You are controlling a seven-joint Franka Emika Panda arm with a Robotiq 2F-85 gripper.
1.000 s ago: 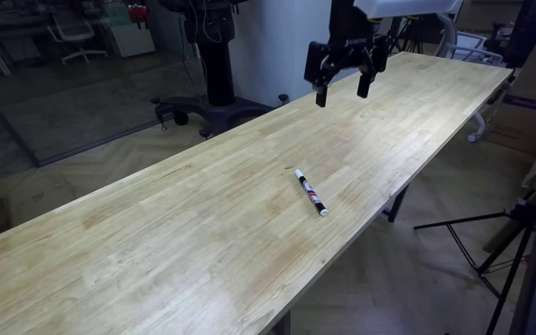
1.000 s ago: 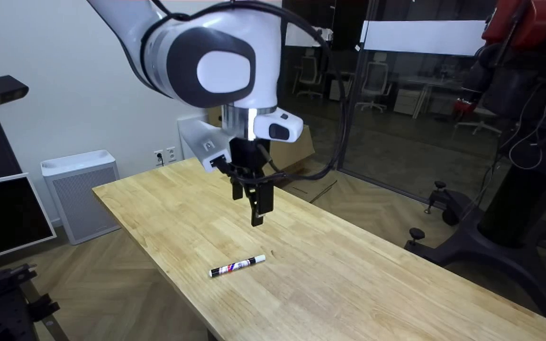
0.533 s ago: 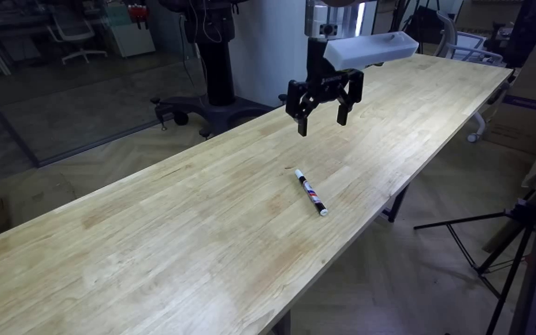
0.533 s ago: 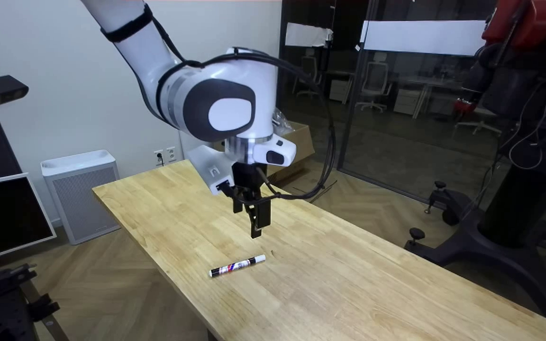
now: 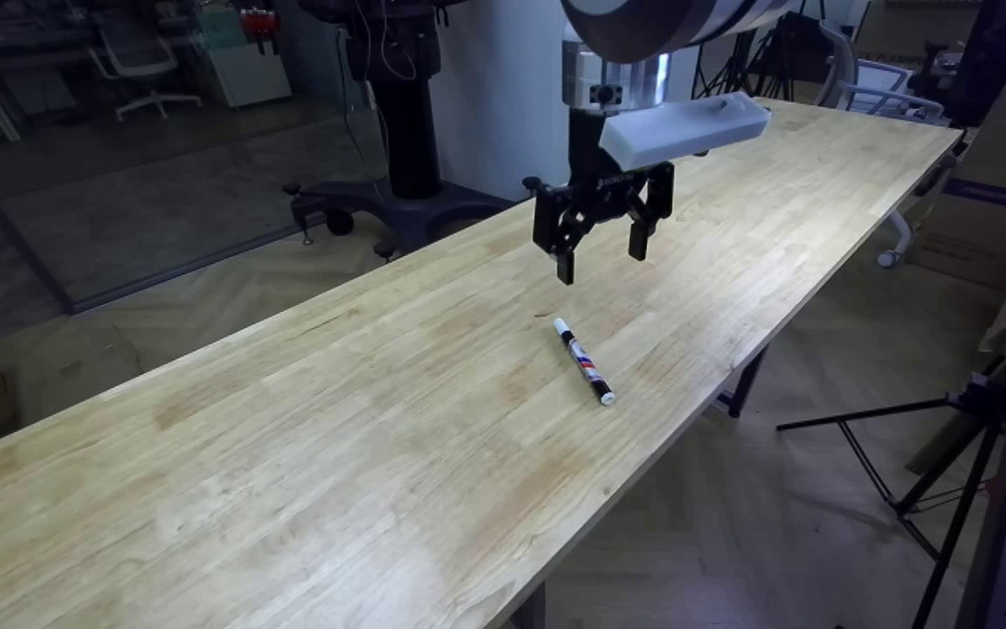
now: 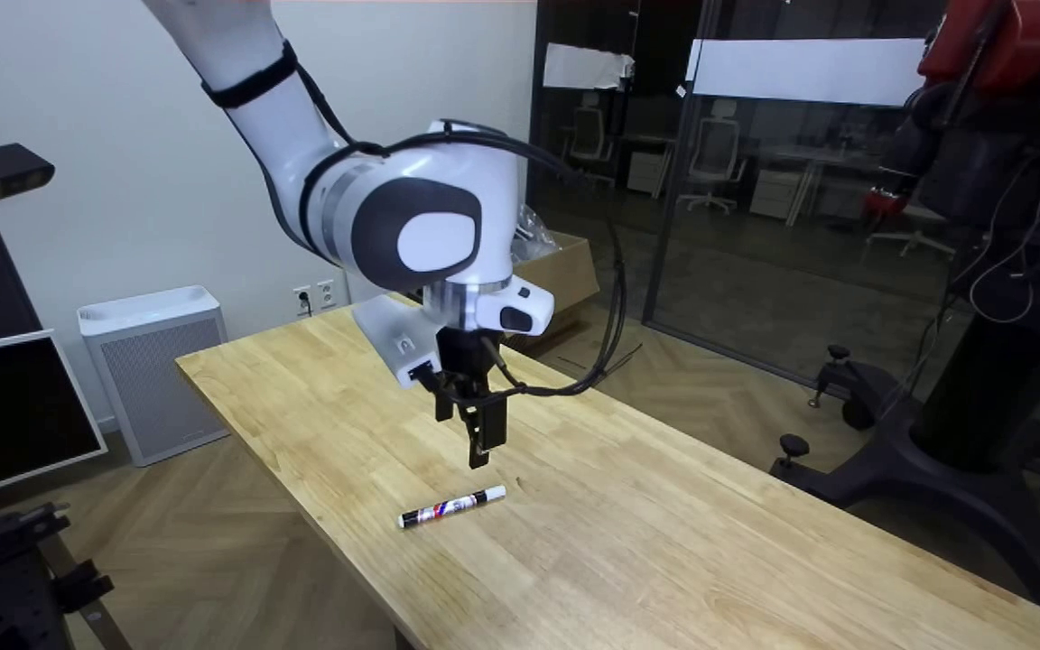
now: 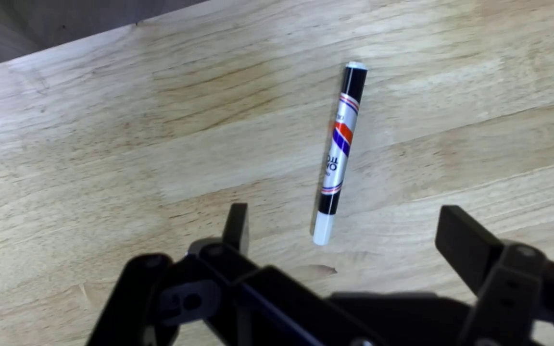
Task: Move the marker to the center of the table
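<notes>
Pale wood counter (image 5: 363,437) is stretching before me, the hand (image 5: 602,259) hanging above, its fingers (image 5: 565,268) apart. At the hand's six o'clock in an exterior view, the marker (image 5: 583,361) is lying; only the wrist view is clearly showing lettering (image 7: 331,164).

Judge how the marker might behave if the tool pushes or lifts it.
The marker would probably roll if pushed sideways: it looks round and lies on the flat table. It is likely stiff when gripped, its body looking straight and hard. Shiny streaks on its black sections suggest a smooth surface, so it might slip in the tool.
</notes>
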